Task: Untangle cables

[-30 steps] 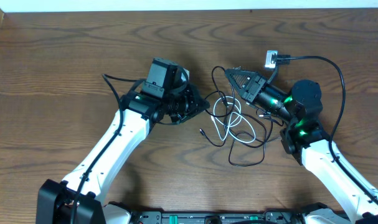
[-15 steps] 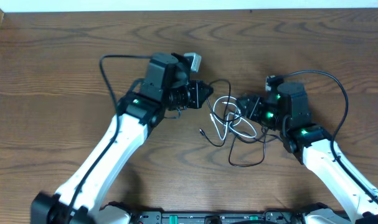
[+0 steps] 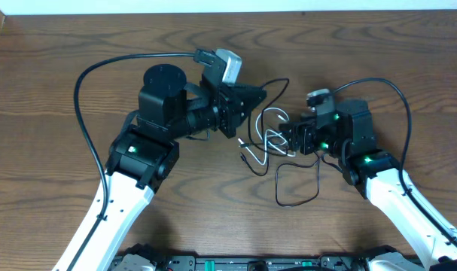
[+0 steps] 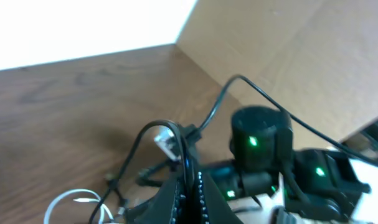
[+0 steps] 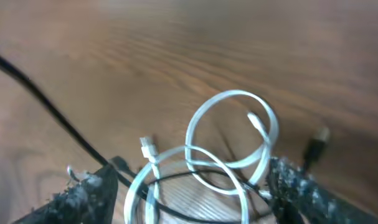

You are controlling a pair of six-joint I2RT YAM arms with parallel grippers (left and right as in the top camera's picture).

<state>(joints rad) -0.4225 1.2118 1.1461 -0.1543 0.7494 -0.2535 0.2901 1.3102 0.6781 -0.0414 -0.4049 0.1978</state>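
The white cable [image 3: 270,138] lies in loops at mid-table, tangled with the black cable [image 3: 299,185]. The black cable runs from a loop near the front up toward my left gripper [image 3: 260,94]. In the left wrist view that gripper [image 4: 190,173] is shut on the black cable [image 4: 184,152], which rises from between its jaws; the white cable [image 4: 70,194] lies below left. My right gripper [image 3: 290,140] sits at the tangle's right side. In the right wrist view it [image 5: 189,184] stands open, and the white cable's [image 5: 232,93] loops lie between its fingers.
Each arm's own thick black wire arcs over the table, the left one [image 3: 115,64] and the right one [image 3: 382,84]. The table's far edge [image 3: 228,13] meets a white wall. A black plug end [image 5: 316,140] lies just past my right finger.
My left gripper has swung up and right, drawing the black cable with it. My right gripper has moved down onto the tangle and has opened.
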